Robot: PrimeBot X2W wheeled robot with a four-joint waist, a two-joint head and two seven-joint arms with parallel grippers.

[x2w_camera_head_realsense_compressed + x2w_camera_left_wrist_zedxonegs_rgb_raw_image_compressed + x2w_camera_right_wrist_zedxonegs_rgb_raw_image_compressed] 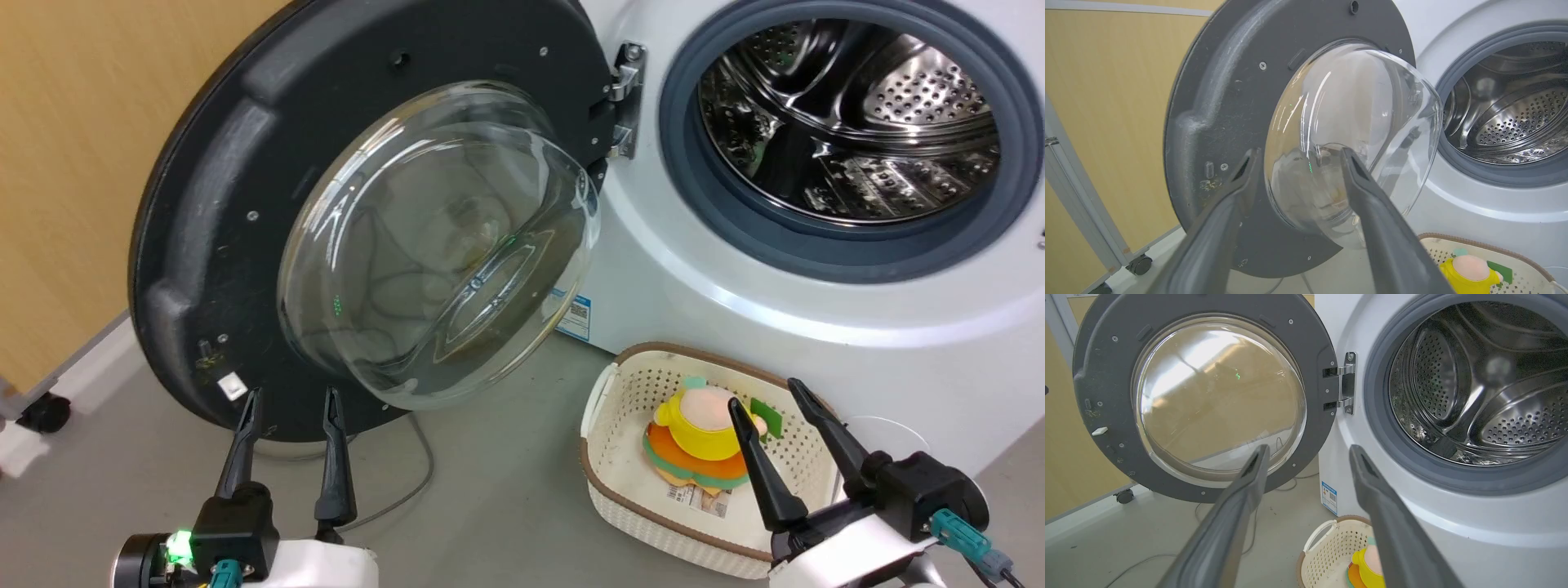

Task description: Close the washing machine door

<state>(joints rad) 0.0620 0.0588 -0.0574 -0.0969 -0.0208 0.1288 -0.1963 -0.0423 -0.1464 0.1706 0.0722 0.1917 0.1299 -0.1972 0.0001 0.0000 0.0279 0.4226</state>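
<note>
Your door (220,204) stands swung wide open to the left of the drum opening (849,122), hung on its hinge (624,90), with the glass bowl (441,245) bulging toward you. Both grippers are spread apart and hold nothing. The left gripper (291,396) points forward just under the door's lower rim; you cannot tell from here whether its tips touch it. The right gripper (762,394) hovers over the basket (608,457), which sits on the floor against the machine front with a toy (702,433) inside. The main risk is where you push. Press on the curved glass and the fingers will likely skid off it, so aim for the black rim, far from the hinge. Push too close to the hinge and you get little leverage, and the door may stall short of latching. Watch the right arm: it seems to sit in the door's swing path and could get caught between door and seal. The basket may also lie under that arc; the clearance is hard to judge. A cable (428,469) on the floor below the door could snag your base.
</note>
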